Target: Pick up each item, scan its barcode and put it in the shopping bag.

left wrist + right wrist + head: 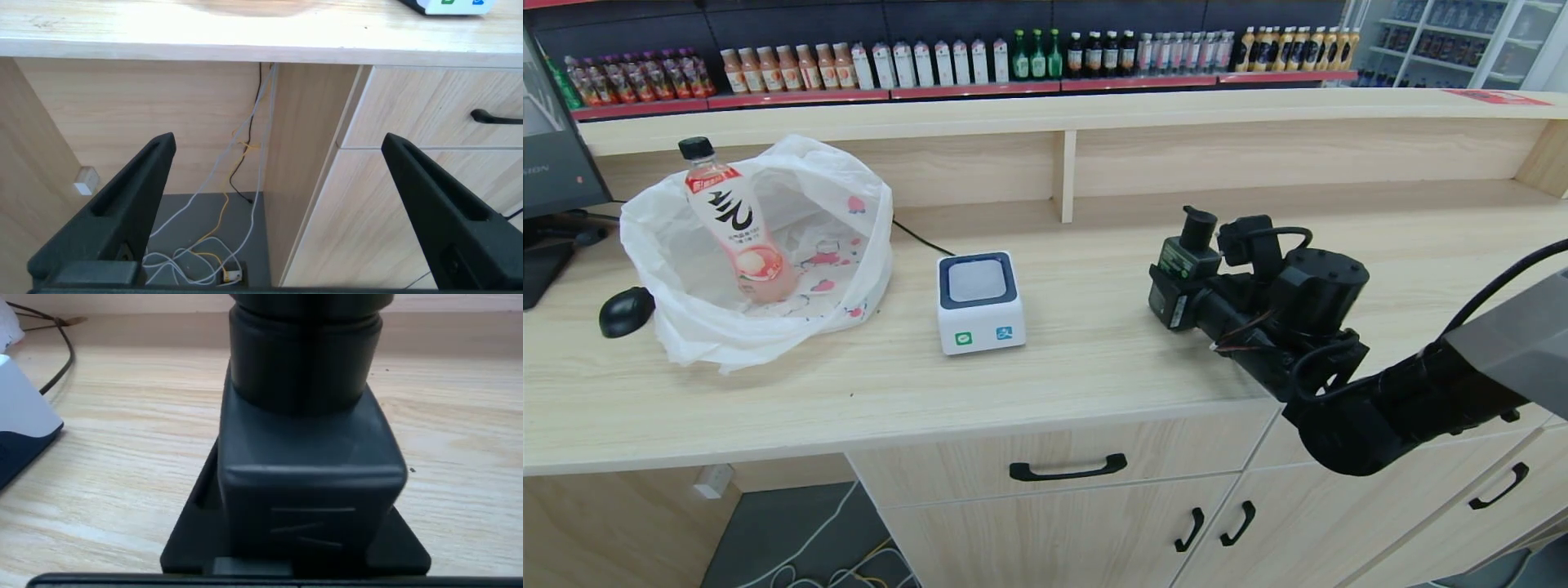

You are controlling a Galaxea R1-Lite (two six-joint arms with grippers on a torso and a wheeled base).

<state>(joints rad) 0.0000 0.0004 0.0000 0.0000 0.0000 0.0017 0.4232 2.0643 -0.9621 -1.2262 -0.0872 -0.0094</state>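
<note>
The long pale wooden counter (1094, 359) carries everything here. On its left part sits the white plastic shopping bag (845, 204) printed with small pink fruit, its mouth slumped open. A pink peach drink bottle with a black cap (739, 237) stands leaning inside it, so that item looks done.

The right gripper (1201, 298) hangs over the right part of the counter, well apart from the bag. It is clamped on a dark square-shouldered bottle with a round black cap (1176, 265), which is held clear of the wood with its cap pointing up. The left gripper (278, 147) hangs in front of the counter edge, about level with the top, its fingers spread wide and holding nothing.

The white box scanner with a blue-rimmed grey window (978, 302) stands between the bag and the held bottle. A thin black cable (923, 238) runs off behind the scanner, and a black mouse (627, 311) lies just beside the bag.

The dark bottle probably awaits scanning. Trouble could come three ways:
- The label may face away from the window, so no read is made.
- The bottle may twist or slip in the grip while it is turned.
- The leaning pink bottle may topple, or the limp bag rim fold shut, if the drop into the bag comes in low
</note>
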